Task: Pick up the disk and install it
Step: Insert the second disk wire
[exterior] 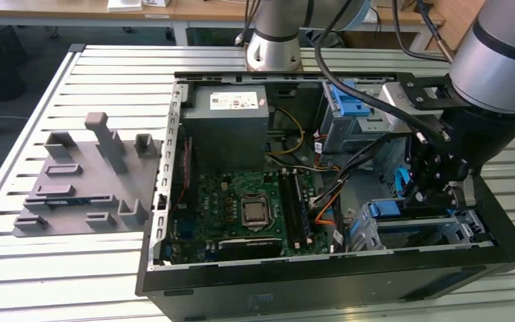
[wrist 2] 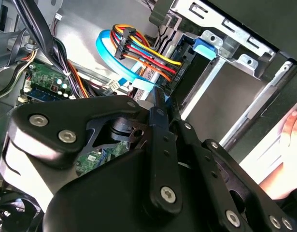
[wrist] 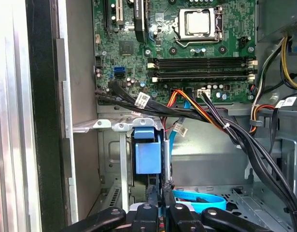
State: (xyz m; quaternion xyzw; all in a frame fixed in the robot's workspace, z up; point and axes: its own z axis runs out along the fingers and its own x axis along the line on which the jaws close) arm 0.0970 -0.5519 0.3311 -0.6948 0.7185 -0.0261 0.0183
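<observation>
The disk (exterior: 391, 209) stands on edge in the metal drive cage at the lower right corner of the open computer case (exterior: 329, 282), its blue carrier bracket showing. In the first wrist view the disk (wrist: 147, 154) is a blue block with a silver edge beside it, inside the cage slot. My gripper (exterior: 436, 198) reaches down into the case right over it. The black fingers (wrist: 152, 198) sit close together on the carrier's near edge, and my gripper (wrist: 159, 195) looks shut on it. In the second wrist view my gripper (wrist 2: 160, 104) is mostly hidden by its own black linkage.
Black, orange and blue cables (wrist: 211, 116) cross just above the cage. The motherboard (exterior: 239, 208) and grey power supply (exterior: 226, 124) fill the case's left. A second blue-tabbed drive bay (exterior: 351, 100) sits further back. A grey fixture (exterior: 78, 181) lies on the slatted table. A hand (wrist 2: 283, 164) rests beside the case.
</observation>
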